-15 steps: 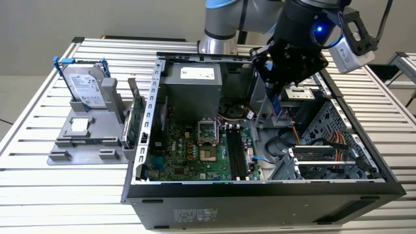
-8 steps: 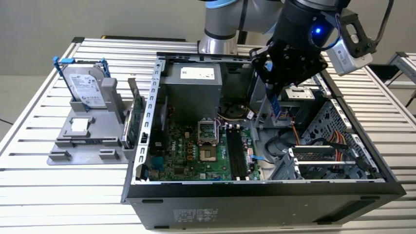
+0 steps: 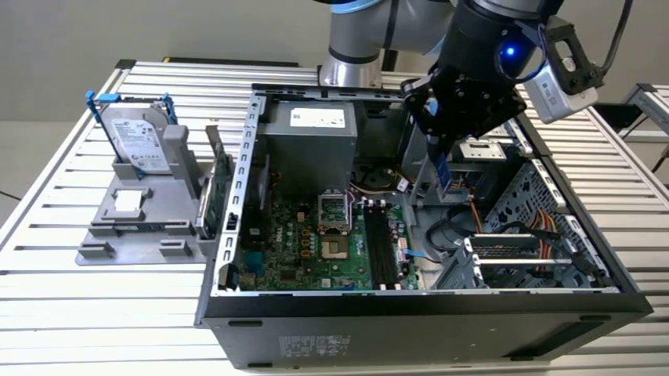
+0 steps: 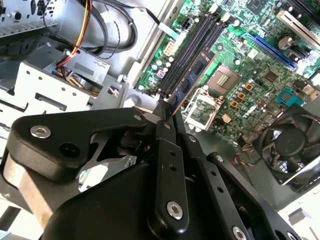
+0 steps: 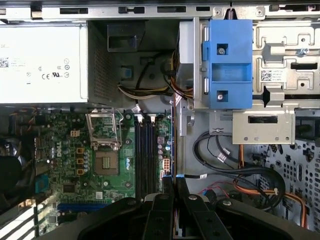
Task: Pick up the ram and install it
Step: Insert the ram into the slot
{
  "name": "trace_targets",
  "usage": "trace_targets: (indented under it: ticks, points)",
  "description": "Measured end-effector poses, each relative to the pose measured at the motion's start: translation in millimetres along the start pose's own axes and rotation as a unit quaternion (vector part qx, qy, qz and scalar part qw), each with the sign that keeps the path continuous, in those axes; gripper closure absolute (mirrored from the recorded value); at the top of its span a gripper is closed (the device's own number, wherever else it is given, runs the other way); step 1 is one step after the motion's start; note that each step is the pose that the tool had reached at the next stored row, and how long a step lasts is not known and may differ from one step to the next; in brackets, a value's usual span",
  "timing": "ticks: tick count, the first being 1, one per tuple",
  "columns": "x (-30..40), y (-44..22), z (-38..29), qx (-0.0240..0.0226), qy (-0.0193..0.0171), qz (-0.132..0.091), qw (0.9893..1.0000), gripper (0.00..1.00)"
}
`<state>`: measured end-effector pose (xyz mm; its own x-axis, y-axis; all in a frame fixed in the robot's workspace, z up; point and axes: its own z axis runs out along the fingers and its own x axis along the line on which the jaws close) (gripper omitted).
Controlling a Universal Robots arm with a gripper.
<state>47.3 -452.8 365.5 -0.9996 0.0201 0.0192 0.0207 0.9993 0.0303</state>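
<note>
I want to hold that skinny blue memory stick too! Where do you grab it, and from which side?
Pinch its flat faces near the middle of the upper long edge, coming from above. The ram is thin and hangs upright over the open computer case. The gripper jaws clamp it there, leaving the lower part free.

Arm bent downward, fingers (image 4: 167, 112) seemingly pinched together.
</note>
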Motion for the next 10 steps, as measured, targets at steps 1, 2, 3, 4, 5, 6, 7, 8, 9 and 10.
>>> trace_targets:
  ticks: [1,2,3,4,5,6,7,8,9,10]
  points:
    - [0.0,0.0,0.8,0.0,0.0,0.0,1.0,1.0]
    - [0.0,-0.1,1.6,0.0001,0.0,0.0,1.0,1.0]
    - [0.0,-0.4,2.6,0.0001,0.0,0.0,1.0,1.0]
    - [0.0,-0.6,3.7,0.0001,0.0,0.0,1.0,1.0]
    - [0.0,-0.7,5.0,0.0001,0.0,0.0,1.0,1.0]
    - [-0.1,-0.8,6.0,0.0001,0.0,0.0,1.0,1.0]
    - [-0.1,-1.1,7.2,0.0,0.0,0.0,1.0,1.0]
    - [-0.2,-1.3,8.0,0.0,0.0,0.0,1.0,1.0]
    - [-0.2,-1.5,8.7,0.0001,0.0,0.0,1.0,1.0]
    - [-0.1,-1.7,9.5,0.0001,0.0,0.0,1.0,1.0]
